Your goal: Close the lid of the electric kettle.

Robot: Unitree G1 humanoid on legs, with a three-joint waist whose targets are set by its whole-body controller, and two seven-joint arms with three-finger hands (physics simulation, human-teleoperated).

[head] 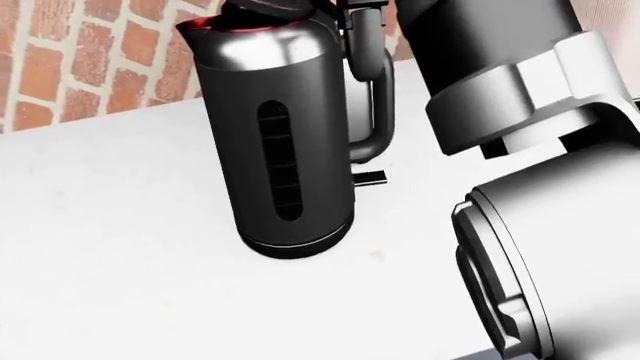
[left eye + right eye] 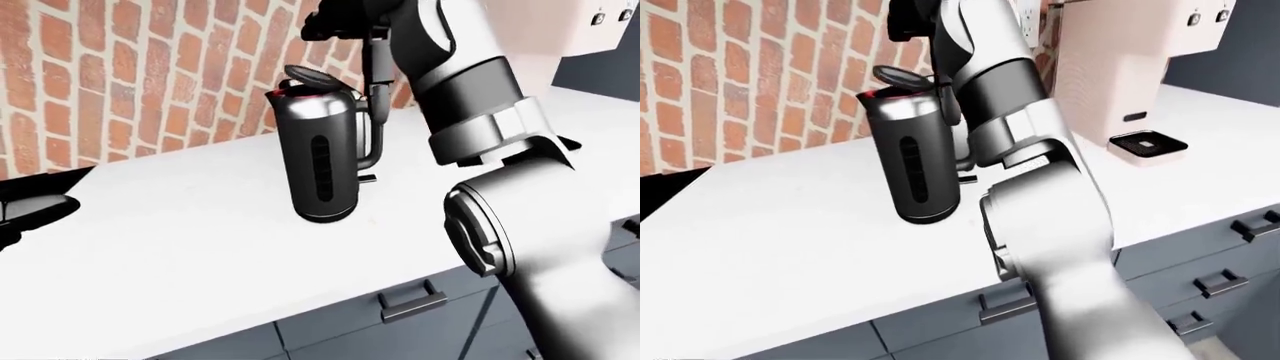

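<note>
I hold my right hand (image 2: 345, 19) above the electric kettle (image 2: 322, 154) on the white counter (image 2: 180, 217), ready to press its raised lid (image 2: 308, 75) down, though I can't tell its finger spread.

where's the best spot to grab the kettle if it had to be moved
Probably the handle on the kettle, from the left-eye view's right: it is an open loop the fingers can wrap, whereas the body is wide and smooth. The right hand is already above that side.
</note>
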